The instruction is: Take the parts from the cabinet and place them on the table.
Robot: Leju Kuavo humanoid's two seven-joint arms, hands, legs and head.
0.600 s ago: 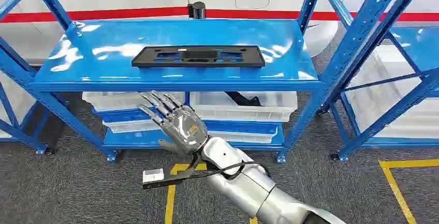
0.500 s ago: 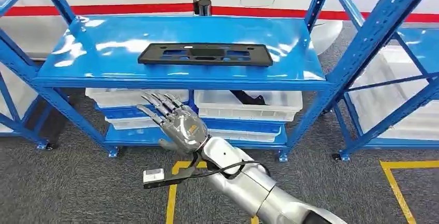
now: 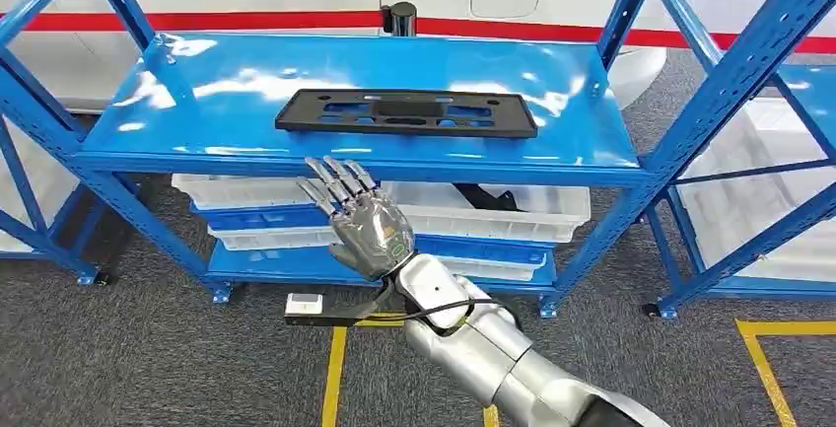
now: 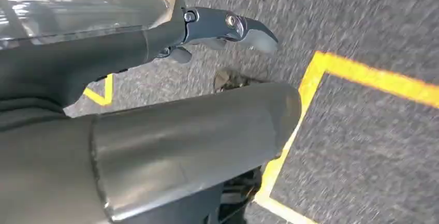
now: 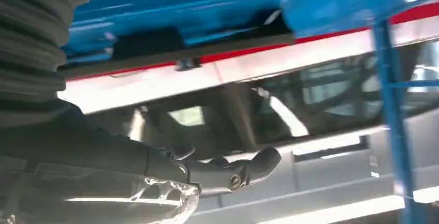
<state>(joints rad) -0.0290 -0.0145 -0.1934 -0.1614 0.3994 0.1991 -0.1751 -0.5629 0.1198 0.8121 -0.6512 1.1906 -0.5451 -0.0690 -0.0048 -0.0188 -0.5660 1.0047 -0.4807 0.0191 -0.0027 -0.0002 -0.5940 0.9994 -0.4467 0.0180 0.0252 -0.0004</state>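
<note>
Right robot hand spread, empty — below the black part on blue shelf.

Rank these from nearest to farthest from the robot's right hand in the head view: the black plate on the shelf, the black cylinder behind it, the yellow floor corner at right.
From the right hand:
1. Black plate, shelf above.
2. Black cylinder, behind shelf.
3. Yellow floor corner, far right.

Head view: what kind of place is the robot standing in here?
Probably a factory or workshop parts store. Blue steel shelving holds a black plastic part above white storage bins, and yellow tape lines mark the grey floor.
</note>
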